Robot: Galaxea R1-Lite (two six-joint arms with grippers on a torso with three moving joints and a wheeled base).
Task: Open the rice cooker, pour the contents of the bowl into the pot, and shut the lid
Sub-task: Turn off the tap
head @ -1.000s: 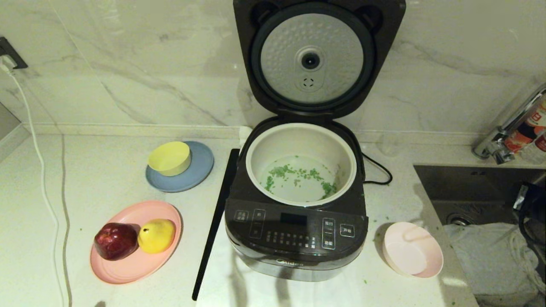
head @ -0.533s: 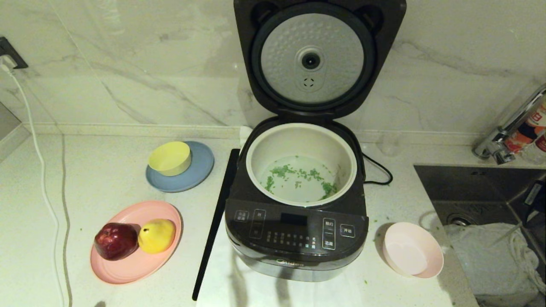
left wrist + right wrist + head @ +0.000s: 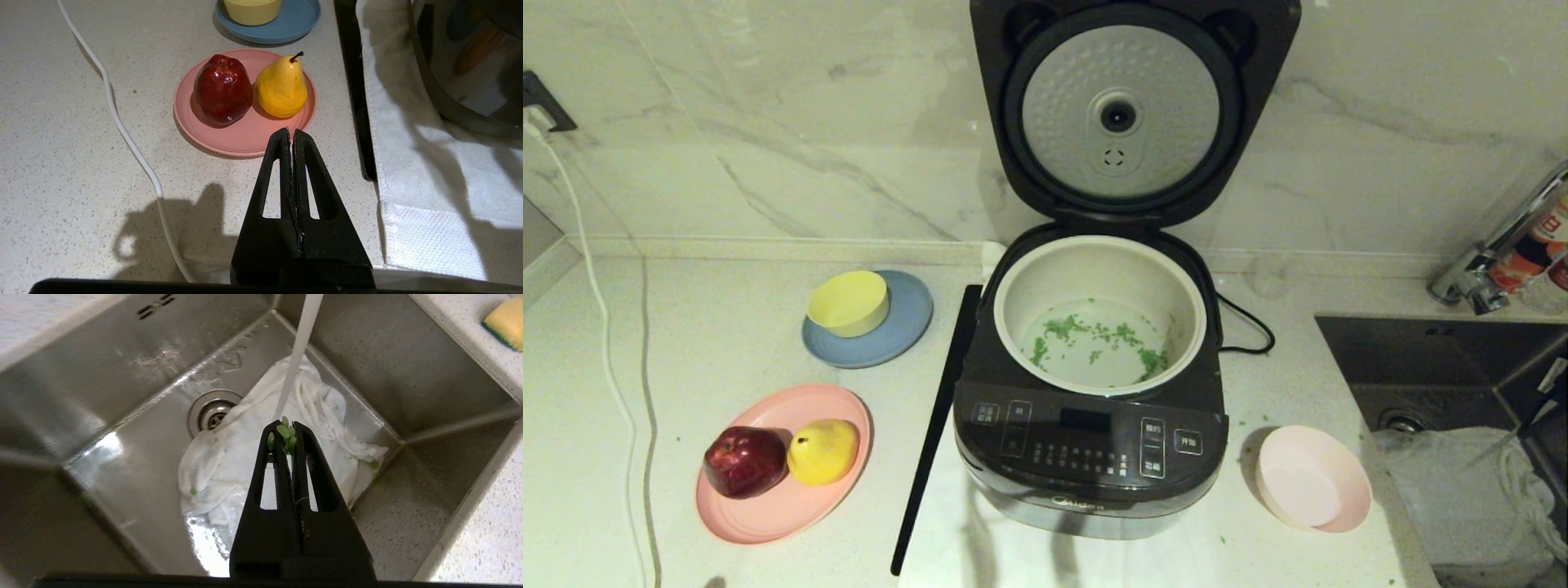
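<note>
The rice cooker stands in the middle of the counter with its lid swung upright, silver disc facing me. The cream pot inside holds the green contents, scattered over its bottom. To the cooker's right the pink bowl sits upright on the counter, nothing in it. My right gripper hangs shut over the sink, a few green bits clinging at its tips. My left gripper is shut and holds nothing, low over the counter near the pink plate.
The steel sink at the right holds a crumpled white cloth; a tap stands behind it. A yellow bowl on a blue plate, an apple and a pear lie left. A white cable runs along the far left.
The dark right arm seen over the sink a second ago is still partly in sight at the right edge of the head view. The bowl, cooker and left arm have stayed put.
</note>
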